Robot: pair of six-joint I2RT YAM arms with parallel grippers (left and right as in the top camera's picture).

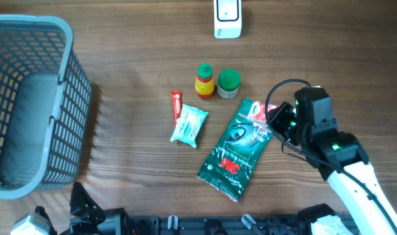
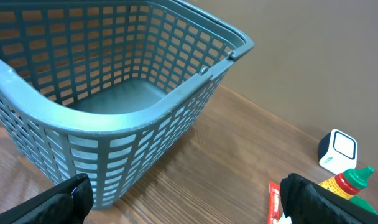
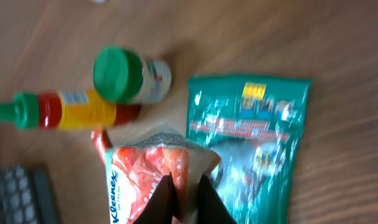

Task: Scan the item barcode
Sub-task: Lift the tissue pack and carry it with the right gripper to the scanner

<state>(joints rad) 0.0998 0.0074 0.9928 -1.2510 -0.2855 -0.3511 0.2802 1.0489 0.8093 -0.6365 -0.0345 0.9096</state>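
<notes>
My right gripper point(image 1: 277, 120) is shut on a small red-and-white packet point(image 1: 266, 111), held over the top end of a green 3M bag point(image 1: 236, 151) that lies flat on the table. In the right wrist view the packet point(image 3: 161, 158) sits pinched between the dark fingers of the gripper point(image 3: 186, 182). The white scanner point(image 1: 227, 18) stands at the table's far edge, well away from the packet, and also shows in the left wrist view point(image 2: 338, 151). My left gripper point(image 2: 189, 208) hangs open beside the basket, with nothing between its fingers.
A large grey-blue basket point(image 1: 61, 104) fills the left side. An orange sauce bottle point(image 1: 204, 81), a green-lidded jar point(image 1: 228, 83), a red tube point(image 1: 175, 104) and a Kleenex pack point(image 1: 189, 126) lie mid-table, left of the green bag.
</notes>
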